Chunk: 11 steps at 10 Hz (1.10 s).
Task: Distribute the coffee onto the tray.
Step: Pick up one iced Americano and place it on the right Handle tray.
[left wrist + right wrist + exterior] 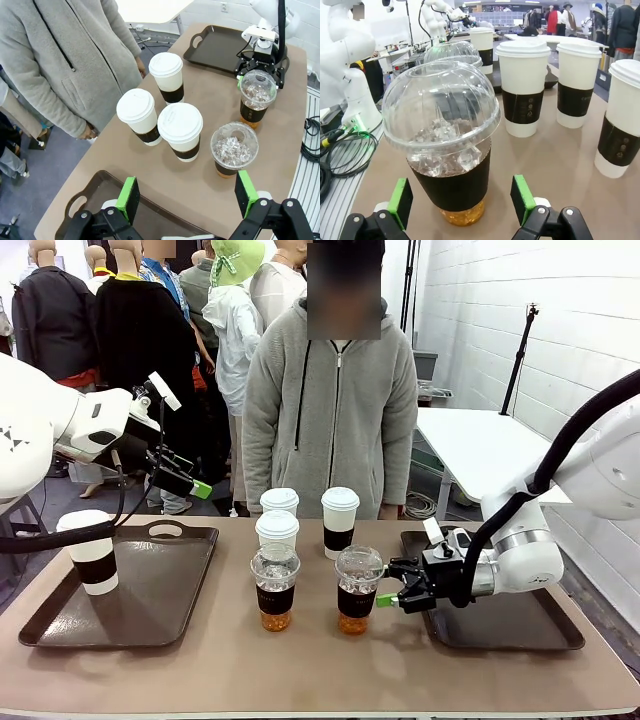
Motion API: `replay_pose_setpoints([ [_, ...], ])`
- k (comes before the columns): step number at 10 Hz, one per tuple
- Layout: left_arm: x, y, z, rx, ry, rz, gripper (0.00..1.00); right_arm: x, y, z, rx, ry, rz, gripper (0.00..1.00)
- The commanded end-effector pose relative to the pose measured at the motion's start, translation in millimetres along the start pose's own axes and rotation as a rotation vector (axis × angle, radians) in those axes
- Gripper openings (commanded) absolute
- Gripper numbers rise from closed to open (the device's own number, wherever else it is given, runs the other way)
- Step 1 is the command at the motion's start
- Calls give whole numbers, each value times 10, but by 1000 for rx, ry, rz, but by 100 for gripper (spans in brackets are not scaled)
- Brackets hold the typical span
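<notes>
Facing the iced cup [445, 125], the right hand [388, 582] is open; if closed too hard, the thin plastic could be crushed and spilled.

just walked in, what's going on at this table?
The right gripper sits open right at a clear iced cup, not gripping it. The left gripper hangs open by the left tray, which holds one white cup. Three more white cups and another clear cup stand mid-table. The person opposite stands by, hands down.
</notes>
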<state>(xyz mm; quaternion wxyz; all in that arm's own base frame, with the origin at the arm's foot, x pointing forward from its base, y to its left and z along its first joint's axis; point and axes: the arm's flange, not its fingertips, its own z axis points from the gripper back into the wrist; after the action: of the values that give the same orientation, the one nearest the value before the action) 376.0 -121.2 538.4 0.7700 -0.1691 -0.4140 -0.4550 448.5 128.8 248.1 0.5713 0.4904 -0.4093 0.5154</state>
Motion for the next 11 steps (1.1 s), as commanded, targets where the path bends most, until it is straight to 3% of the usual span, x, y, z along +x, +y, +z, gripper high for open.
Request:
replay_pose_setpoints([
  [1, -18, 16, -8, -6, 0, 1, 100, -40, -43, -137, 12, -21, 9, 100],
  [11, -18, 16, -8, -6, 0, 1, 100, -83, -71, -516, 77, -44, 1, 100],
])
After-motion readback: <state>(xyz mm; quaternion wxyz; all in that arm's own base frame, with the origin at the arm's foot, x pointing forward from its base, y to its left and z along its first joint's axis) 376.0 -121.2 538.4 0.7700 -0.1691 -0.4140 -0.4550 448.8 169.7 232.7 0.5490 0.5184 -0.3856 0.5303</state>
